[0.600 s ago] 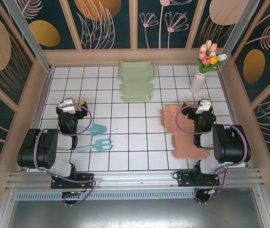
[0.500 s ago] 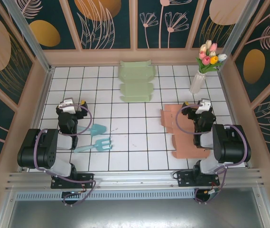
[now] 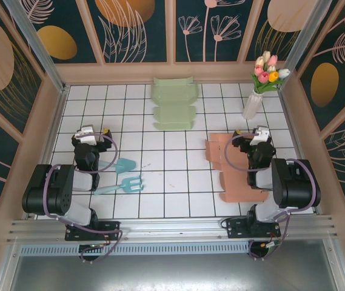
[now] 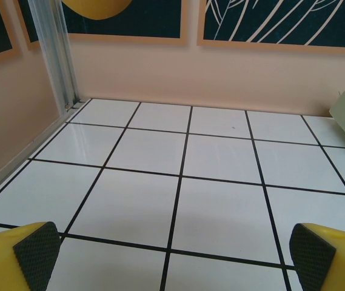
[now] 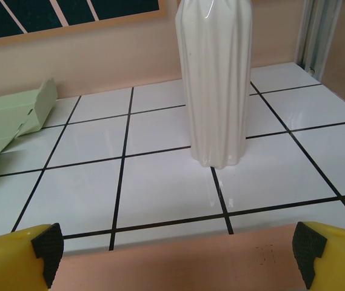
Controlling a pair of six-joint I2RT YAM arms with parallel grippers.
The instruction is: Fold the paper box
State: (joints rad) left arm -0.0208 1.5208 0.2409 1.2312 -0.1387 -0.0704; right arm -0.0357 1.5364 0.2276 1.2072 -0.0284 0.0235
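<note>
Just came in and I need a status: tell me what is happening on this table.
Nothing is being handled. The left gripper hangs open over the bare table. The right gripper hangs open over the far edge of the flat pink paper box, which lies unfolded. A flat green box lies at the far side, a white vase stands far right, and two teal garden tools lie by the left arm.
</note>
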